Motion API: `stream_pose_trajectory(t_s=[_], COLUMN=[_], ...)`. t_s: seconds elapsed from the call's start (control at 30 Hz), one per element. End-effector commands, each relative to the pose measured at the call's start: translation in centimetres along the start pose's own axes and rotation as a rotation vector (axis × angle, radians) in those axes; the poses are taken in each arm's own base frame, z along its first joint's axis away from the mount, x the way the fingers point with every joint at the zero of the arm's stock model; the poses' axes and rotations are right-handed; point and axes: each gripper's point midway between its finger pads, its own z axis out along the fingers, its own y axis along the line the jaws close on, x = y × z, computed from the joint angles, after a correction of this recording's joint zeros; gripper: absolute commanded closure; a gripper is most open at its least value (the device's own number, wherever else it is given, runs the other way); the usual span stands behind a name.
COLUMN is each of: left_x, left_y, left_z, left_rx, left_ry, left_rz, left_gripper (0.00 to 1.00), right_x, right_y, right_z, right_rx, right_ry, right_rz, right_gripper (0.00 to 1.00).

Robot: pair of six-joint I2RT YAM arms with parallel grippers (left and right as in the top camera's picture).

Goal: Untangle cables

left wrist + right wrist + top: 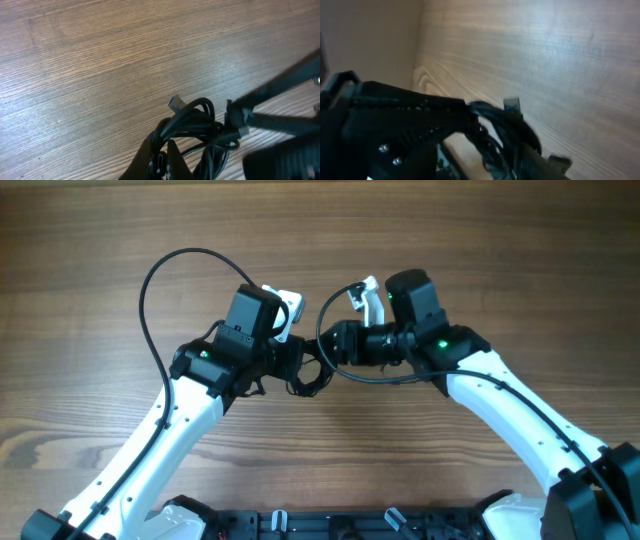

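The cables (305, 378) form a small black knotted bundle held above the wooden table, between my two grippers at the centre. My left gripper (296, 364) reaches in from the left. In the left wrist view its fingers (175, 162) are shut on strands at the bundle's (192, 125) near edge. A blue-tipped plug (176, 104) sticks up from the knot. My right gripper (330, 350) comes in from the right and looks open. In the right wrist view one finger (545, 165) lies beside the bundle (502, 127), just below the blue plug (512, 105).
A thick black arm cable (150, 290) arcs over the table to the left of the left arm. Another loops round the right wrist (375, 378). The robot base (350, 525) lines the near edge. Bare wood (500, 240) lies beyond the arms.
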Motion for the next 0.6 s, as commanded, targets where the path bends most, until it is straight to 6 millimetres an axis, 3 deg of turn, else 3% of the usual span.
stream_pose_trajectory(t_s=[0.0, 0.07, 0.33, 0.57], left_x=[-1.2, -1.3, -1.3, -1.2], left_y=[0.5, 0.4, 0.4, 0.1], left_z=[-0.3, -0.3, -0.3, -0.3], left_rx=[-0.039, -0.038, -0.037, -0.019], left_ry=[-0.042, -0.048, -0.049, -0.042], left_rz=[-0.073, -0.072, -0.094, -0.094], left_gripper=[0.96, 0.96, 0.96, 0.96], right_x=[0.5, 0.7, -0.1, 0.0], right_y=[-0.6, -2.0, -2.3, 0.1], right_z=[0.8, 0.8, 0.8, 1.0], right_rx=[0.070, 0.151, 0.178, 0.055], right_ry=[0.003, -0.018, -0.050, -0.020], right_rz=[0.065, 0.131, 0.025, -0.003], right_gripper=[0.44, 0.44, 0.50, 0.50])
